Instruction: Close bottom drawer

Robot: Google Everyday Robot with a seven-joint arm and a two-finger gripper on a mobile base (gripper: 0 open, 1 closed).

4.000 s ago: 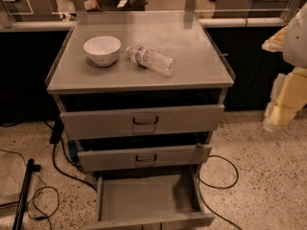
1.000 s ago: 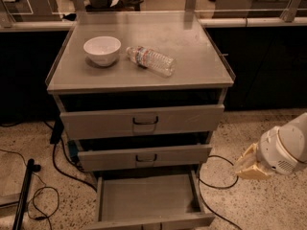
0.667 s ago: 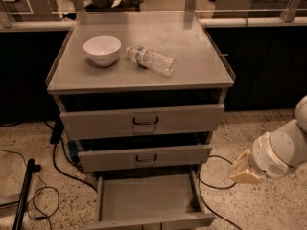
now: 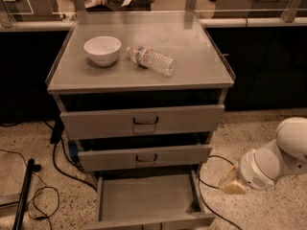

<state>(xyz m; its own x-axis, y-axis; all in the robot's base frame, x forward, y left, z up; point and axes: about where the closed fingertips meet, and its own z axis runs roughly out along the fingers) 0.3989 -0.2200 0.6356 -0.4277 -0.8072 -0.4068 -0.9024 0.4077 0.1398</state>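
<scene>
The grey metal bottom drawer (image 4: 144,199) of the cabinet, a shallow tray, is standing pulled out, its bare floor showing, just left of the tan-tipped gripper (image 4: 232,185). The gripper is hovering beside the drawer's right rim, apart from it, and it is shut. Speckled floor (image 4: 268,210) is lying open around it.
</scene>
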